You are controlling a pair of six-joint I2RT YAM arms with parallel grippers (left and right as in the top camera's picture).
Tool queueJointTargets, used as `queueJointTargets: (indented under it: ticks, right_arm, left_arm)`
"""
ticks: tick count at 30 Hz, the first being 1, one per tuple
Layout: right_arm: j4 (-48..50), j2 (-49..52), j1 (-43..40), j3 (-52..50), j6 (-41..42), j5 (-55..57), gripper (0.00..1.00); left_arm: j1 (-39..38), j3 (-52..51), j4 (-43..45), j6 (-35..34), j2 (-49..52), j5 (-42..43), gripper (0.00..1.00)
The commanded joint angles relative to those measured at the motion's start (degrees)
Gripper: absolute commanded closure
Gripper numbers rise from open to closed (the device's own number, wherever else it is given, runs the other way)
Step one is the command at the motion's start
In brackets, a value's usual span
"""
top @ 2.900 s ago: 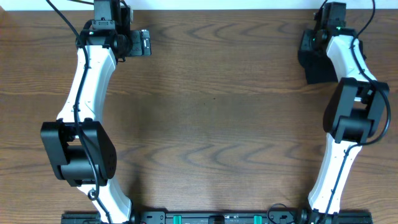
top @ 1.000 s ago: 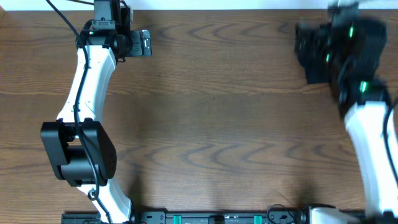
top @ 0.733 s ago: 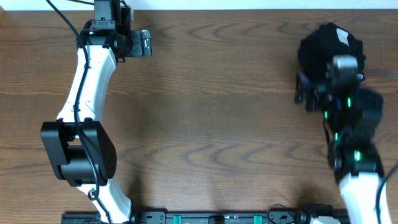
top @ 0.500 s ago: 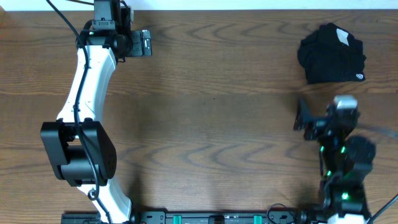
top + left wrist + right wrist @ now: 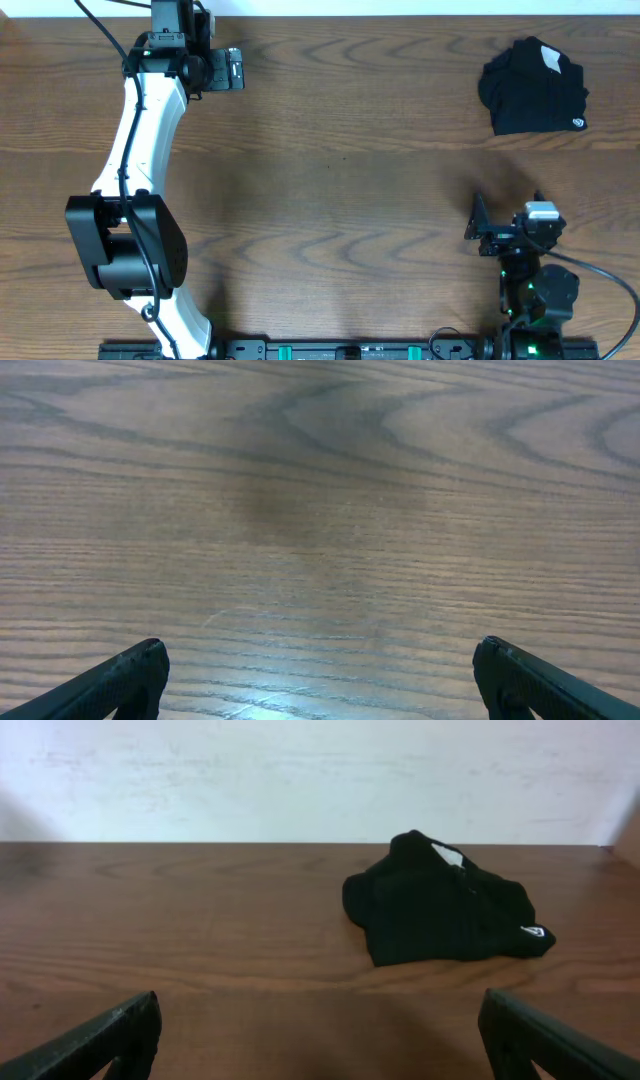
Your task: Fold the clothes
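The black shirt (image 5: 530, 88) lies bundled at the far right of the table (image 5: 340, 150), seemingly folded already, while the left gripper (image 5: 233, 70) at far left and right gripper (image 5: 478, 224) at near right both gape empty, so probably only a tidiness check remains, though its 2 sleeves vanish in dark folds.

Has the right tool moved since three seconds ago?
Yes. Overhead, the right tool has pulled back from the black shirt toward the table's near edge, and is now well clear of it.
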Motion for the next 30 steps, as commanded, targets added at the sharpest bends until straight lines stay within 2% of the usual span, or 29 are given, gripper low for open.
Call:
queueJointTargets:
  ticks: [1,11,30]
  right_arm:
    - [-0.94,-3.10,-0.59,-1.49,-1.01,0.83,0.01]
    - [-6.08,-11.89,-0.57,-2.73,-1.01,-0.13,0.01]
    - [-6.29,-11.74,-0.48,-2.73,-0.76,-0.26,0.01]
  left_arm:
    - [-0.11,0.00,-0.09,-0.24,0.33,-0.09,0.02]
    - [-0.11,0.00,-0.09,-0.24,0.33,-0.09,0.02]
    - [-0.11,0.00,-0.09,-0.24,0.33,-0.09,0.02]
